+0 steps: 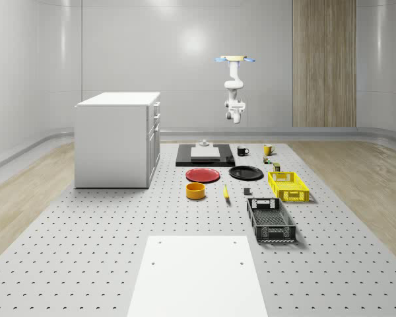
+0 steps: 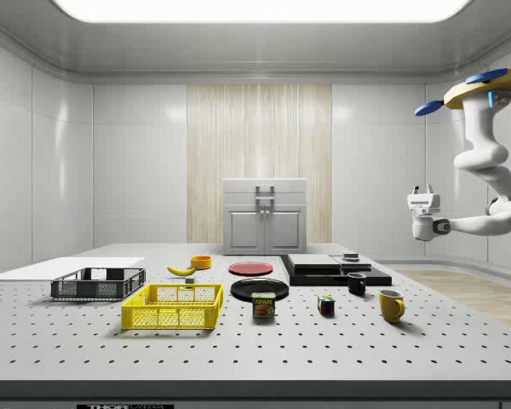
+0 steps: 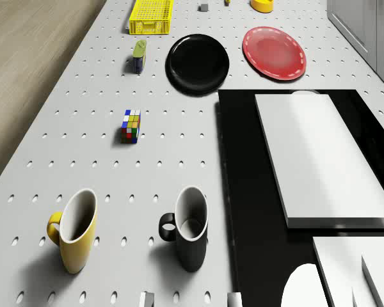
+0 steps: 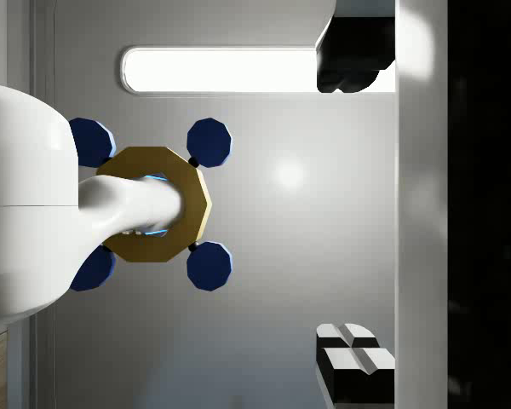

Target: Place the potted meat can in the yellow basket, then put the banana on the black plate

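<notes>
Drone (image 1: 235,60) hovers high past the counter's (image 1: 105,251) far end, tool (image 2: 421,207) empty, fingers apart. Potted meat can (image 2: 264,305) stands upright beside the yellow basket (image 2: 174,307).

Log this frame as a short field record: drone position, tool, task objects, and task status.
drone: hovering high past the far end of the table, beyond the black slab
tool: tool well above the table, holding nothing
potted meat can: potted meat can upright on the table, beside the yellow basket, not in it
banana: banana lying on the table near the orange bowl
black plate: black plate bare
status: neither step done
</notes>
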